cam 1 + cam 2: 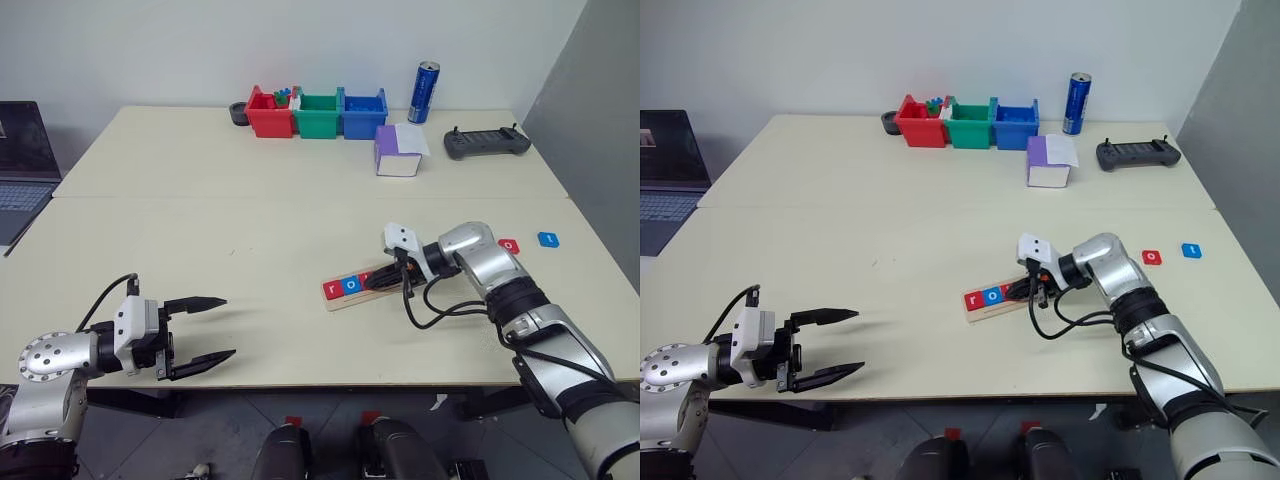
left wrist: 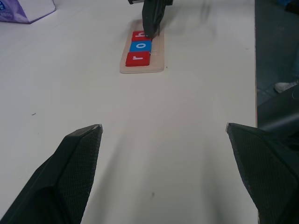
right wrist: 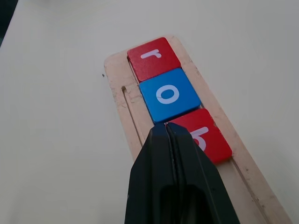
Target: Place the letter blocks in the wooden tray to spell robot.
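The smooth cream table (image 1: 250, 230) carries the long narrow wooden tray (image 3: 122, 100) of pale wood with a raised rim, at the lower centre-right of the head view, and my left gripper (image 1: 200, 335) hangs at the lower left with its two black ribbed fingers spread wide, holding nothing. In the tray lie three flat square tiles in a row, the red r block (image 3: 153, 58), the blue o block (image 3: 169, 94) and the red b block (image 3: 204, 136). My right gripper (image 3: 166, 127) has its black fingers pressed together with nothing between them, the tip at the edge of the b block, and two more small tiles, a red block (image 1: 510, 244) and a blue block (image 1: 547, 239), lie at the right of the frame, well apart from the tray.
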`<state>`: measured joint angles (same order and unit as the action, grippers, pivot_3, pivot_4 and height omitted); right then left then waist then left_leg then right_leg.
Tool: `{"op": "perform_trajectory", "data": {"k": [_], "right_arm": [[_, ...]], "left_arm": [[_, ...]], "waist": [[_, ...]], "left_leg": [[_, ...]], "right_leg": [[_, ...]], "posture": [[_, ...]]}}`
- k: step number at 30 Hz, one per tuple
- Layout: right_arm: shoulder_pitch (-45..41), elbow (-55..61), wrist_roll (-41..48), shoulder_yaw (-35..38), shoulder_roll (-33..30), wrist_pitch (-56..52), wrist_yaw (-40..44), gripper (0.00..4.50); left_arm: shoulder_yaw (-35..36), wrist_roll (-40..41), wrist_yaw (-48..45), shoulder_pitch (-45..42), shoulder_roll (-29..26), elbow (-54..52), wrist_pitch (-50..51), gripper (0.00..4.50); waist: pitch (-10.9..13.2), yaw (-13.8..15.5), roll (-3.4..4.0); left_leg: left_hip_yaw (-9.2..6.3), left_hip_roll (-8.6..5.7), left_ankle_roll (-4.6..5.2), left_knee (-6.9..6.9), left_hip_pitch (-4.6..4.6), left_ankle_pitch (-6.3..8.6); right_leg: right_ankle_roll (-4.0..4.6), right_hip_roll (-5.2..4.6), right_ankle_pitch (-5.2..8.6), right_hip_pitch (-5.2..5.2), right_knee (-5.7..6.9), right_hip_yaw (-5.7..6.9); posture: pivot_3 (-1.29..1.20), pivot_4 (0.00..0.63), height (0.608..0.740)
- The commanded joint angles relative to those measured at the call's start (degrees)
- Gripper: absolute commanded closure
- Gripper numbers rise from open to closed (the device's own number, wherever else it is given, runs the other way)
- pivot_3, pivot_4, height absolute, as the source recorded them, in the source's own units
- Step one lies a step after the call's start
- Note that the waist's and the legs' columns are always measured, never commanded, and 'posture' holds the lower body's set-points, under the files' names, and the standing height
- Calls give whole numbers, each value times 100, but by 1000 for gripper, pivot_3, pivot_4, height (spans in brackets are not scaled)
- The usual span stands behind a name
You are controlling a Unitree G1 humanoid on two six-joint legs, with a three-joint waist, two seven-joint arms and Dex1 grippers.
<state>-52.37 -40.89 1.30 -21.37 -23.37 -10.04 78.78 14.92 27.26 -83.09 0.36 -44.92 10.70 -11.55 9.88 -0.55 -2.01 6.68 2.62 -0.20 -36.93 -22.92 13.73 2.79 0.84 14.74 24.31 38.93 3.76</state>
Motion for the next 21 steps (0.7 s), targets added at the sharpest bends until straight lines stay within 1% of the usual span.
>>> {"op": "perform_trajectory", "data": {"k": [1,6,9,11,13,15,16,18,21], "right_arm": [[-136,150,61,163,-57,44,161,4460],[-38,354,97,195,-182,35,314,4460],[-214,125,83,433,-235,130,-11,4460],[-409,-125,70,707,-280,146,-478,4460],[-595,-549,-44,937,-253,301,-1240,4460],[-720,-1043,-264,973,-163,518,-1945,4460],[-752,-1230,-366,947,-113,606,-2157,4460],[-768,-1502,-563,852,11,830,-2436,4460],[-758,-1800,-762,738,165,1025,-2466,4460]], "left_arm": [[163,111,13,1,-117,-148,-5,0],[143,109,21,-21,-121,-153,-2,0],[131,120,39,-16,-106,-195,14,0],[143,128,50,20,-103,-230,15,0],[173,137,61,82,-106,-264,14,0],[184,139,65,112,-107,-264,13,0],[179,138,70,116,-107,-262,12,0],[159,134,82,110,-100,-260,8,0],[113,134,104,46,-82,-271,31,0]], "waist": [[0,1,0],[0,2,0],[0,2,1],[1,2,1],[1,-1,2],[1,-12,1],[0,-12,0],[0,-17,0],[1,-52,1]], "left_leg": [[0,0,0,0,0,0],[0,0,0,0,-1,0],[0,0,0,0,-1,0],[0,0,0,0,-1,0],[1,-1,0,-1,-1,0],[2,0,-1,0,0,0],[2,0,-1,2,0,0],[2,-1,-1,5,1,0],[2,-1,-1,9,-1,0]], "right_leg": [[0,0,0,0,0,0],[0,0,0,0,-1,0],[0,0,0,0,-1,0],[0,0,0,0,0,0],[0,-1,0,1,-1,-1],[2,-1,1,1,0,-2],[5,-1,3,1,-1,-1],[12,0,7,1,0,-1],[14,0,8,3,1,-1]], "posture": [[0,150,740],[0,150,740],[0,150,740],[0,150,740],[0,150,740],[0,150,740],[0,150,740],[0,150,740],[0,150,740]]}}
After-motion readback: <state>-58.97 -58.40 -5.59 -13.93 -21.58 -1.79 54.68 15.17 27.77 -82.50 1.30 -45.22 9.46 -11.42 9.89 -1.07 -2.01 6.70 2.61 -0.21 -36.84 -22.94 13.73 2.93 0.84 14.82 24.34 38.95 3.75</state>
